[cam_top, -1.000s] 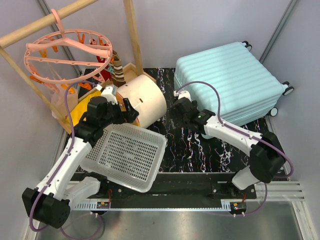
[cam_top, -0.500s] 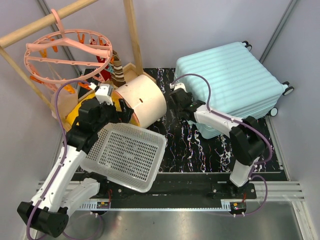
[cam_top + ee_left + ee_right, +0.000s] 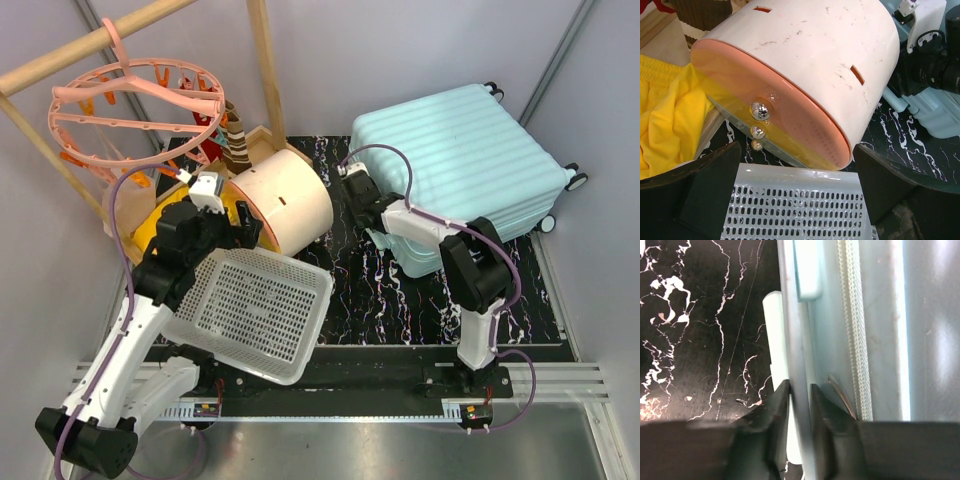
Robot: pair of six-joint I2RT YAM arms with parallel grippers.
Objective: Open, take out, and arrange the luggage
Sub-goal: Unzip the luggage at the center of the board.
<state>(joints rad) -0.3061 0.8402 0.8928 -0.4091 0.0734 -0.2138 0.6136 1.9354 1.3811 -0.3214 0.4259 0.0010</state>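
The luggage [image 3: 460,160], a pale mint-blue ribbed suitcase, lies flat and closed at the back right, wheels to the right. My right gripper [image 3: 362,195] is at its left side. In the right wrist view the gripper [image 3: 800,390] has its two dark fingers pressed on either side of a thin pale blue edge of the luggage's shell [image 3: 796,315], beside the zip [image 3: 854,330]. My left gripper [image 3: 225,225] hangs over the left of the table. In the left wrist view it [image 3: 797,190] stands wide open with nothing held.
A white perforated basket [image 3: 255,310] lies tilted under the left arm. Behind it is a cream-and-orange drawer box [image 3: 290,200] on its side, with yellow cloth [image 3: 665,115] to its left. A pink round hanger [image 3: 130,100] hangs from a wooden rack. A black marble mat [image 3: 380,290] covers the table.
My right arm has reached forward to the luggage's left side and its jaws have closed from wide onto the shell's edge. My left gripper has shifted slightly back and stayed open.
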